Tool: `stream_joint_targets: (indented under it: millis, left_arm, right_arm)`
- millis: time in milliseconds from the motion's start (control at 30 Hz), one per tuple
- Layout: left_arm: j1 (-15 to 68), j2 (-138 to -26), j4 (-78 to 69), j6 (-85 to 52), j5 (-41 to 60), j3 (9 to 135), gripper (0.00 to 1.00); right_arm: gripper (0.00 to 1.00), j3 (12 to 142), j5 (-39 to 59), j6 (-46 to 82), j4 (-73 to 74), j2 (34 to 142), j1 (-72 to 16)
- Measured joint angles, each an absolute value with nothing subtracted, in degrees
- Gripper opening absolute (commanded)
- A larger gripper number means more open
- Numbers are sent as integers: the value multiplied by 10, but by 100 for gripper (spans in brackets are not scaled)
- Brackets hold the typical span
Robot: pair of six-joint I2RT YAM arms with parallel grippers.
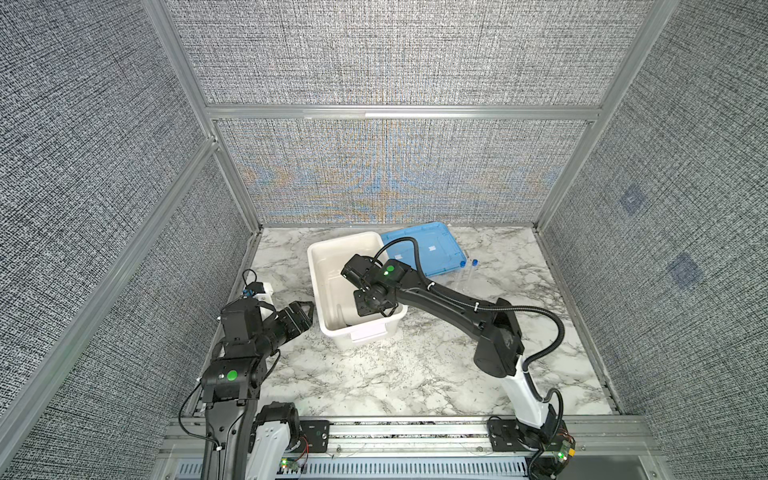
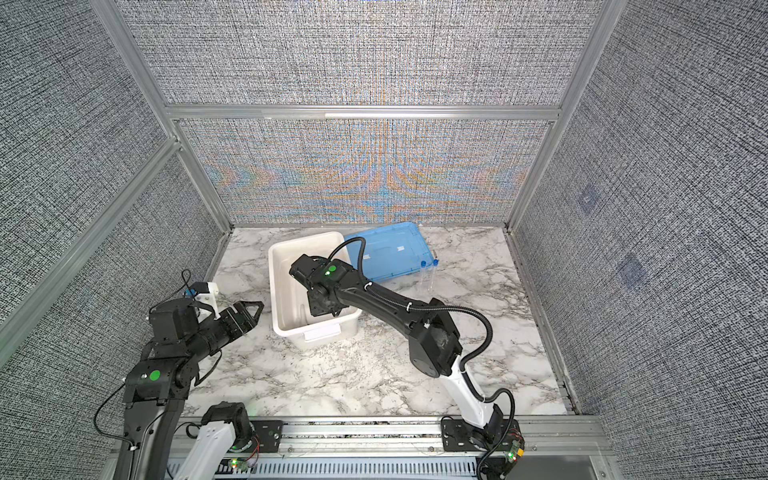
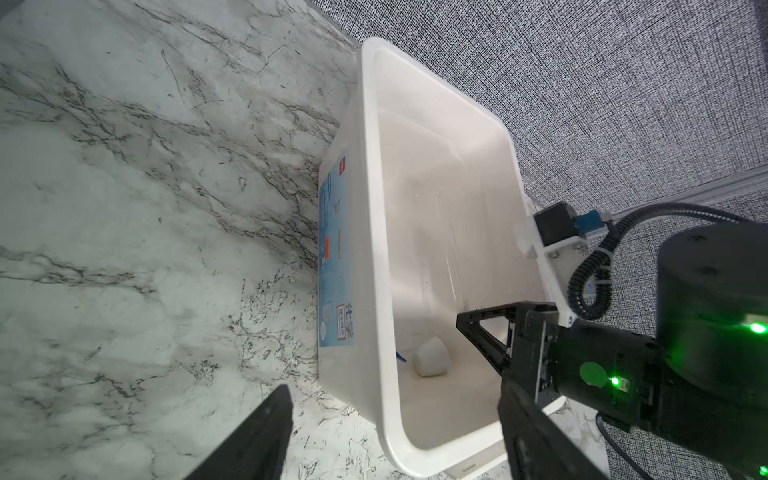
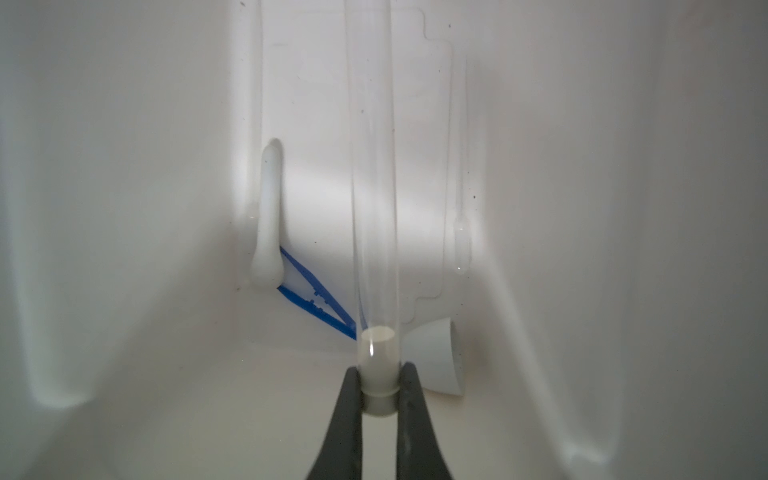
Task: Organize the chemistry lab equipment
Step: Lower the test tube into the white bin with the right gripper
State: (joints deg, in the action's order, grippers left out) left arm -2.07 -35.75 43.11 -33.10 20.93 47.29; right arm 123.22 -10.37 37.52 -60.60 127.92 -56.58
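Note:
My right gripper (image 4: 379, 370) reaches down inside the white tub (image 1: 345, 239) and is shut on the white-stoppered end of a long clear tube (image 4: 374, 166). Lying on the tub floor are blue tweezers (image 4: 316, 299), a white pestle-shaped piece (image 4: 268, 216), a small white cup (image 4: 432, 357) on its side and a clear dropper (image 4: 461, 232). Two clear tubes with blue caps (image 1: 467, 274) (image 2: 429, 274) lie on the table beside the blue lid. My left gripper (image 1: 305, 318) (image 3: 395, 399) hangs open and holds nothing, just left of the tub's near corner.
The flat blue lid (image 1: 432, 245) (image 2: 395, 249) lies behind and right of the tub, against the back wall. Grey fabric walls close in the marble table (image 1: 374, 374) on three sides. The right arm spans from the front rail across to the tub.

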Motion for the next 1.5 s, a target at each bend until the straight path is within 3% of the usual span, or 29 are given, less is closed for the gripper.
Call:
stream_joint_targets:
  millis: [800, 1133, 1500]
  left_arm:
    - [-21, -340, 434, -319, 196, 451, 79]
    - [-21, -340, 434, -318, 195, 451, 79]
    - [-21, -354, 434, -326, 213, 449, 79]
  right_arm:
    - [4, 1329, -102, 376, -666, 1418, -553]
    - [16, 1329, -91, 376, -662, 1422, -552]
    - [41, 1327, -84, 373, -647, 1363, -554]
